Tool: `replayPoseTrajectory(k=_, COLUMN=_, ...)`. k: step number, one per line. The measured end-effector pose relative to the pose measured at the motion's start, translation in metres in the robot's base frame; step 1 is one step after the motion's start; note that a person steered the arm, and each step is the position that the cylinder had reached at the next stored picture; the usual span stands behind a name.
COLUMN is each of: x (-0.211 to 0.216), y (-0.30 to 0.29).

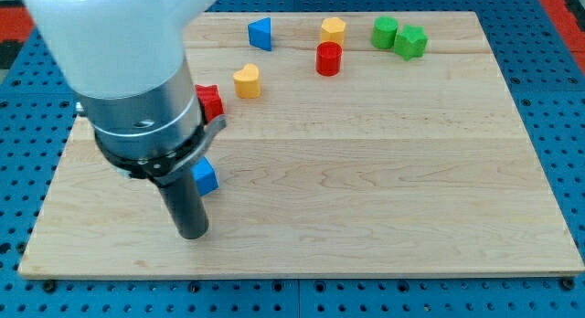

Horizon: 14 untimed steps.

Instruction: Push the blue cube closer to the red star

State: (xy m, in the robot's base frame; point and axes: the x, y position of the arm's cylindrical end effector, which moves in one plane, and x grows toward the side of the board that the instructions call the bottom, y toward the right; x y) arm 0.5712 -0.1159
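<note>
Although my tip [192,234] sits just below the blue cube [206,176], a gap to the red star [210,101] remains; no hand fitted.

The work surface is a light wooden board [366,172] with visible plank seams, resting on a blue perforated base [558,99]. Along the view's top edge lie a blue triangular block [260,33], a yellow block [333,29], a green cylinder [385,32] touching a green star [411,42], with a red cylinder [328,58] just below the yellow block and a yellow heart [246,81] further toward the view's left. Toward the view's left, the red star [211,101] and the blue cube [205,176] are each partly hidden by the arm, the cube below the star and apart from it, and my tip [192,234] meets the board just below the cube.
</note>
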Motion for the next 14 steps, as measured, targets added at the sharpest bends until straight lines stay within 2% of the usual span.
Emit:
replayPoseTrajectory(k=1, x=-0.006, y=-0.011)
replayPoseTrajectory(k=2, x=-0.029, y=-0.021)
replayPoseTrajectory(k=3, x=-0.056, y=-0.008)
replayPoseTrajectory(k=4, x=-0.053, y=0.042)
replayPoseTrajectory(k=5, x=-0.058, y=0.053)
replayPoseTrajectory(k=6, x=-0.089, y=0.032)
replayPoseTrajectory(k=7, x=-0.135, y=-0.018)
replayPoseTrajectory(k=9, x=-0.181, y=-0.072)
replayPoseTrajectory(k=12, x=-0.188, y=-0.086)
replayPoseTrajectory(k=14, x=-0.179, y=-0.041)
